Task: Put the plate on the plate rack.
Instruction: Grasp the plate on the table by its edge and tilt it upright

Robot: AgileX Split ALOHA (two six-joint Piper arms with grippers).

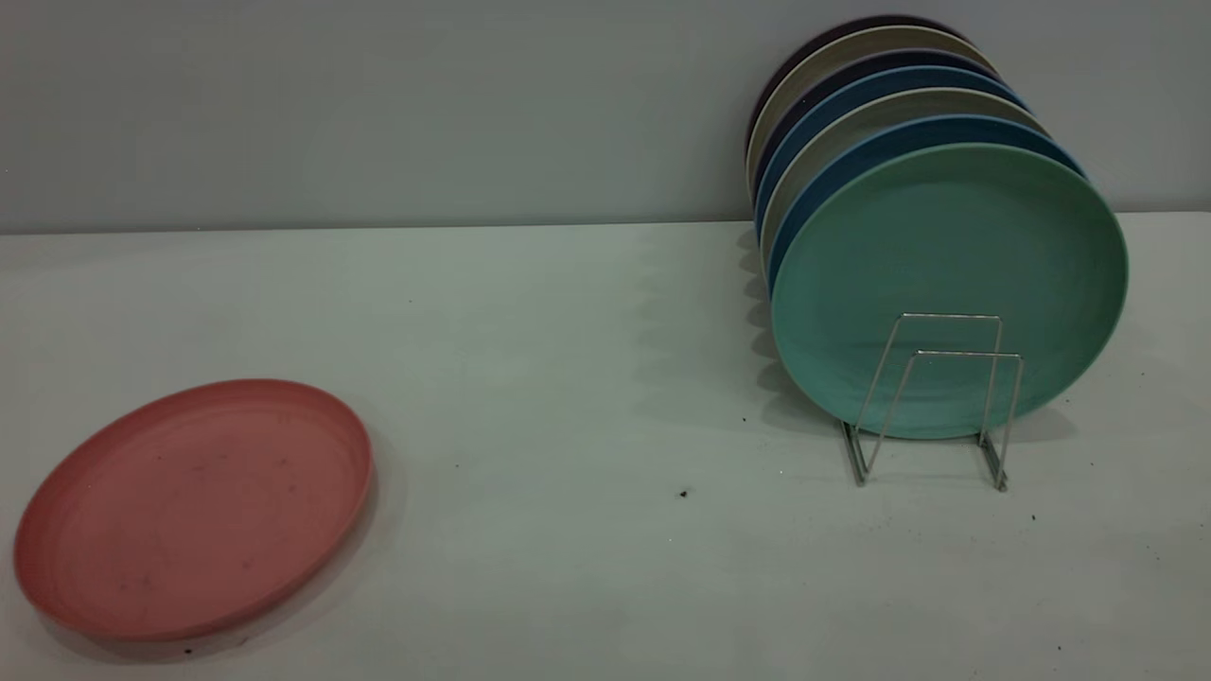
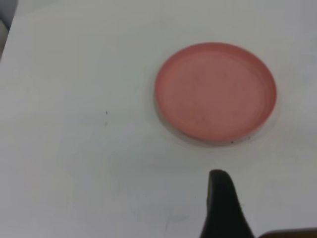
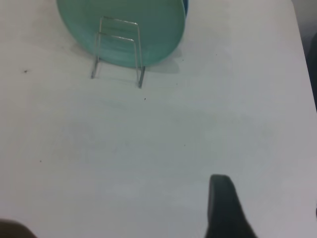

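Note:
The salmon-pink plate (image 1: 194,506) lies flat on the white table at the front left, also seen whole in the left wrist view (image 2: 215,91). The silver wire plate rack (image 1: 965,355) stands at the right, its front loops free in front of a teal-green plate (image 1: 946,246). My left gripper (image 2: 223,208) hovers above the table a short way from the pink plate, holding nothing. My right gripper (image 3: 223,208) hangs over bare table well away from the plate rack (image 3: 139,69). Neither gripper shows in the exterior view.
Behind the teal-green plate (image 3: 158,29), several blue, beige and dark plates (image 1: 851,104) stand upright in the rack toward the back wall. White table (image 1: 568,378) stretches between the pink plate and the rack, with a few dark specks (image 1: 683,493).

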